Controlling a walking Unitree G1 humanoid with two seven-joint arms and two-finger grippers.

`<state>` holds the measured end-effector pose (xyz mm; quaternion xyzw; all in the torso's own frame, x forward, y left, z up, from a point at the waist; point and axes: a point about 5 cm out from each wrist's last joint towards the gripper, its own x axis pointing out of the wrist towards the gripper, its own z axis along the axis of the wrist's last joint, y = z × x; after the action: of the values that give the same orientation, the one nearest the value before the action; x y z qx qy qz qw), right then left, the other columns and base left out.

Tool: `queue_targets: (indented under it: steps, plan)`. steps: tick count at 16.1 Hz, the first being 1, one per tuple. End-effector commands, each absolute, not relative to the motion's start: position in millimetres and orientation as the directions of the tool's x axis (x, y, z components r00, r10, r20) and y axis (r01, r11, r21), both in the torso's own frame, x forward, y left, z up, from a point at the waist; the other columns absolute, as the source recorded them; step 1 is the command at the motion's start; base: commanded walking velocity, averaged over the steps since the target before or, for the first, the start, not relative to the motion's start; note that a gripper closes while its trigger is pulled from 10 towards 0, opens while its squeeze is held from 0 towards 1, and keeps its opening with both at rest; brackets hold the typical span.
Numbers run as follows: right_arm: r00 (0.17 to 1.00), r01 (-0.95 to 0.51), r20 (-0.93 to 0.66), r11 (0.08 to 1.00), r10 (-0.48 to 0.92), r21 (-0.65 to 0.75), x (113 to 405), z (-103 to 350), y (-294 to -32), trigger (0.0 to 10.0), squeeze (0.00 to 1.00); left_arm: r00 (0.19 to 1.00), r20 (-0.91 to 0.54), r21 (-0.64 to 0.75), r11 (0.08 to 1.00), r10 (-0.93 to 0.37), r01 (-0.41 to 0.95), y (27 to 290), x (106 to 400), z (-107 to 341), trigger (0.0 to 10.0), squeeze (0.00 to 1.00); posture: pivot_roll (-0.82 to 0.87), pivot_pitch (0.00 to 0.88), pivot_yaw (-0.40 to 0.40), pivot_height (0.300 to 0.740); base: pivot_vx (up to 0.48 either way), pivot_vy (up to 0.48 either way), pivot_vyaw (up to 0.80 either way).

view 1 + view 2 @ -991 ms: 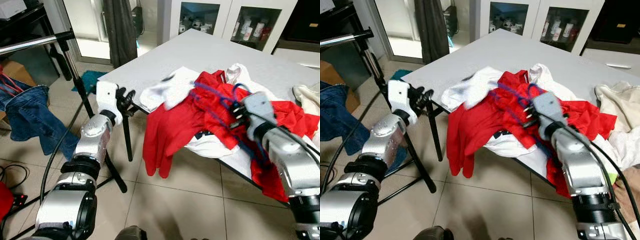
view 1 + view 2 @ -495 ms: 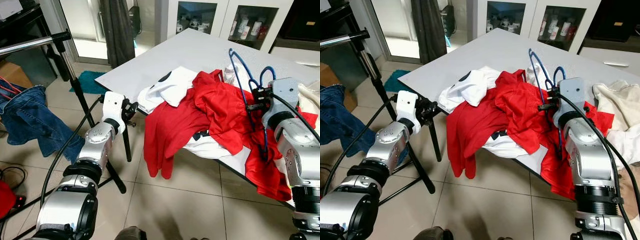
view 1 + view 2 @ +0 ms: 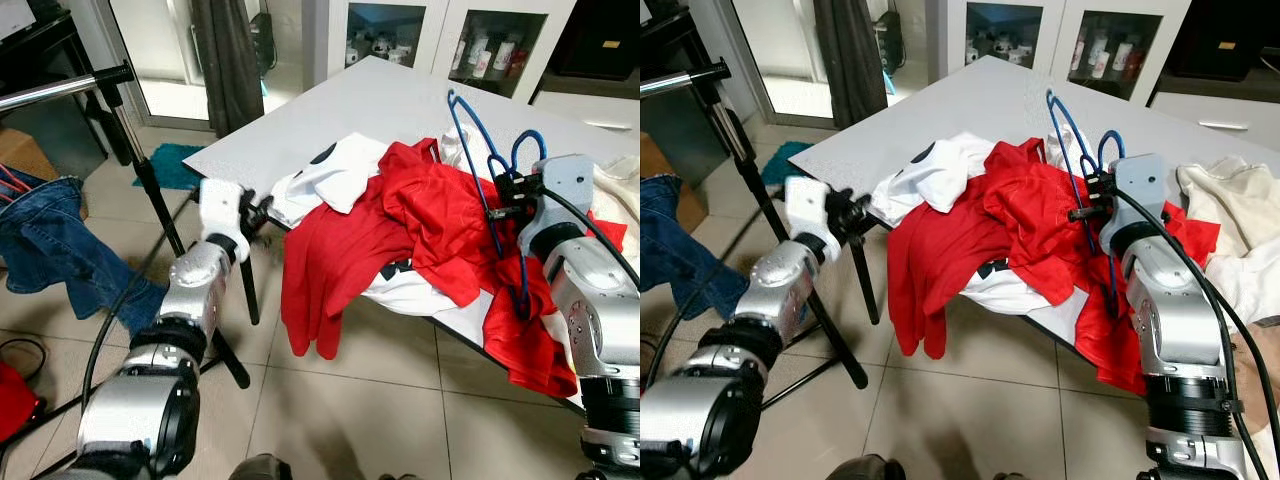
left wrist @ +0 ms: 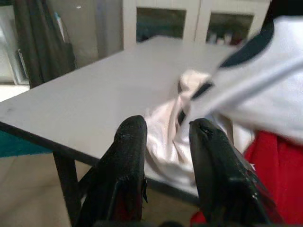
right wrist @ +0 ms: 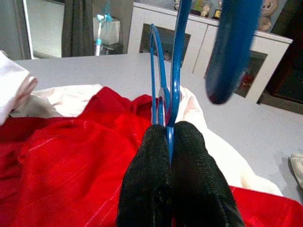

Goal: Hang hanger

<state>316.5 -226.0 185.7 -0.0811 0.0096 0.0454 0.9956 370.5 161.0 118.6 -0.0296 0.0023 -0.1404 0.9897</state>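
A blue wire hanger [image 5: 176, 61] stands upright over the red garment [image 3: 400, 230] on the grey table [image 3: 350, 110]. My right gripper [image 3: 503, 195] is shut on it, fingers pinched around its wire just above the clothes pile. The hanger's lower part runs down into the red cloth. My left gripper [image 3: 262, 212] is open at the table's near left corner, beside a white shirt [image 3: 335, 175], with nothing between its fingers [image 4: 130, 142]. A metal rack bar [image 3: 60, 88] runs at the far left.
The rack's black stand legs [image 3: 160, 200] cross the floor by my left arm. Blue jeans [image 3: 50, 230] hang low at the left. Cream cloth [image 3: 1230, 220] lies at the table's right. Glass-door cabinets [image 3: 450, 40] stand behind the table.
My right gripper has raised the blue hanger a little and turned it upright; its lower part is still in the red garment. My left gripper has stayed near the table corner.
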Motion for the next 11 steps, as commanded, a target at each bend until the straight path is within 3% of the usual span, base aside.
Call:
queue_targets:
  steps: [1, 2, 11]
  plan:
    - [0.994, -0.105, -0.004, 0.982, 0.106, -0.159, 316.5, 191.0, -223.3, 10.0, 0.00, 0.964, 0.004, -0.135, 0.955, -0.265, 0.263, 161.5, 372.9, 119.8, 10.0, 0.62, 0.03, 0.000, 0.046, 0.740, 0.000, 0.000, 0.00]
    - [0.994, -0.108, 0.000, 0.981, 0.109, -0.160, 316.3, 192.4, -223.0, 10.0, 0.00, 0.964, 0.001, -0.131, 0.956, -0.264, 0.262, 161.0, 373.1, 119.5, 10.0, 1.00, 0.02, 0.000, 0.046, 0.740, 0.000, 0.000, 0.00]
    - [0.992, -0.121, 0.002, 0.978, 0.123, -0.168, 314.2, 193.4, -221.9, 10.0, 0.00, 0.958, -0.102, -0.167, 0.954, -0.270, 0.251, 156.0, 369.7, 103.4, 10.0, 1.00, 0.02, 0.000, 0.042, 0.740, 0.000, 0.000, 0.00]
